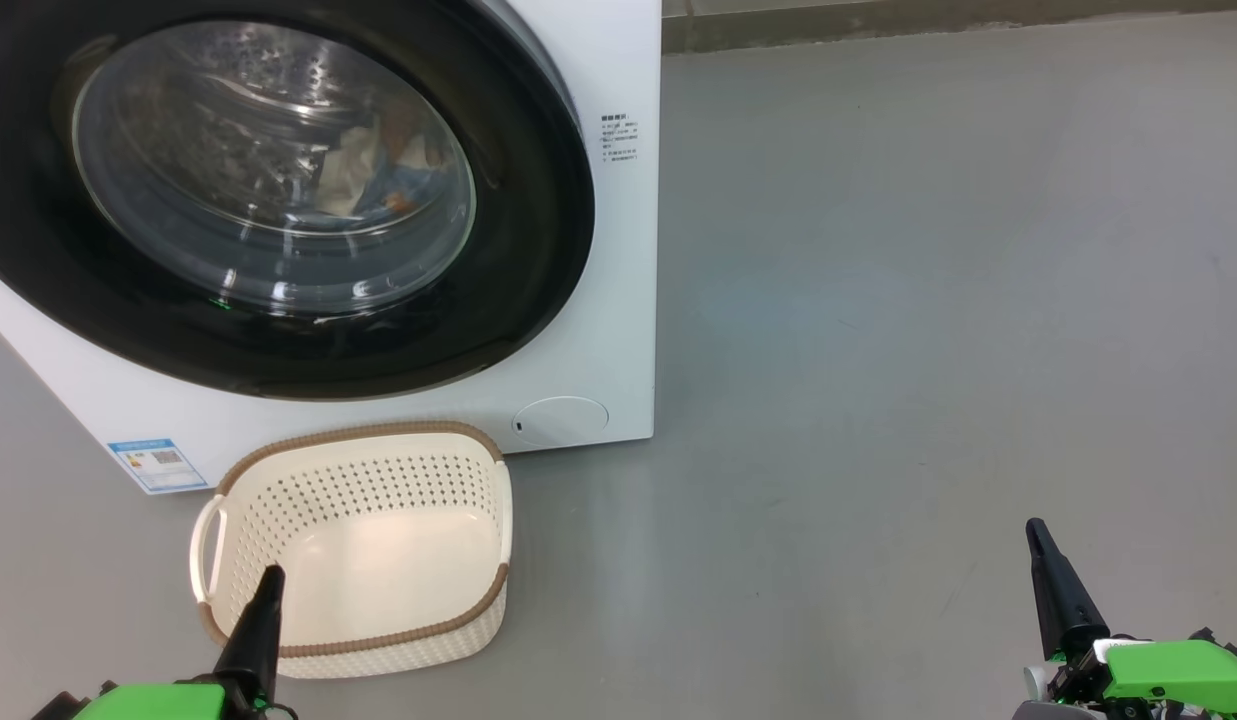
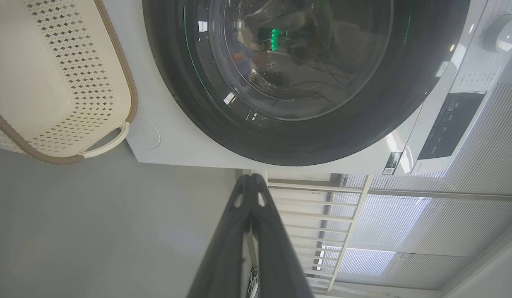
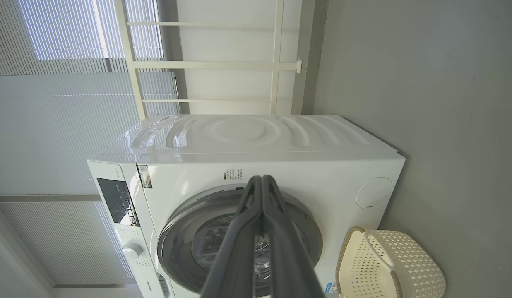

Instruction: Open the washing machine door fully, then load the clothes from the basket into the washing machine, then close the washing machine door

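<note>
The left gripper (image 1: 272, 578), fingers pressed together and holding nothing, sits near the empty basket (image 1: 358, 432). Beyond the basket, ahead of its tips, the washing machine door (image 1: 538, 230) looks shut on the washing machine (image 1: 623, 300), with the clothes (image 1: 378, 170) visible behind the glass. Loading seems done; checking that the door sits flush would finish it well. The basket crowds the door's front. Well apart to its right, the right gripper (image 1: 1036, 535), clenched and empty, points over grey floor (image 1: 928, 300).
</note>
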Controlling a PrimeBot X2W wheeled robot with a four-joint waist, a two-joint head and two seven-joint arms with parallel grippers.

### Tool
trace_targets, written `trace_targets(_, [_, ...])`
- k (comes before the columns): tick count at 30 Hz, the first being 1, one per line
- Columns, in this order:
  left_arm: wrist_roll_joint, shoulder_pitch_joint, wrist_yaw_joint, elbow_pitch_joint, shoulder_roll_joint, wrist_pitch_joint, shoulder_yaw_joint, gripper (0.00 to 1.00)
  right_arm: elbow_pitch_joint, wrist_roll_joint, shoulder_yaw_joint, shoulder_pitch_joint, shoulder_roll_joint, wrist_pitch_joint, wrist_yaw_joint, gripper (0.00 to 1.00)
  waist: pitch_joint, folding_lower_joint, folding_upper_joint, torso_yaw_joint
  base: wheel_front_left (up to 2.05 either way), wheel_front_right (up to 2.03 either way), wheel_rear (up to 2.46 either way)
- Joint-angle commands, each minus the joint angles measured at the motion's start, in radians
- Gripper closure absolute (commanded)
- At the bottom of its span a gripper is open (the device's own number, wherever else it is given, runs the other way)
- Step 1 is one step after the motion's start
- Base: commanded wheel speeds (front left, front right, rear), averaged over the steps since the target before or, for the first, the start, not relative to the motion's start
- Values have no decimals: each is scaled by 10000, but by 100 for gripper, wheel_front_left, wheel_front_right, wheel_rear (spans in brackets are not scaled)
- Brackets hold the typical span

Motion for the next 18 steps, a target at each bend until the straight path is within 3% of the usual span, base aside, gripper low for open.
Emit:
trace_targets(1, [-85,-413,-29,-185,258,58,301,100,-290,-95,227,-455,-29,54,-11,100,0,0,0,0,0,0,0])
trace_targets(18, [-85,-413,-29,-185,258,58,301,100,-290,-106,213,-456,-20,65,-11,100,0,0,0,0,0,0,0])
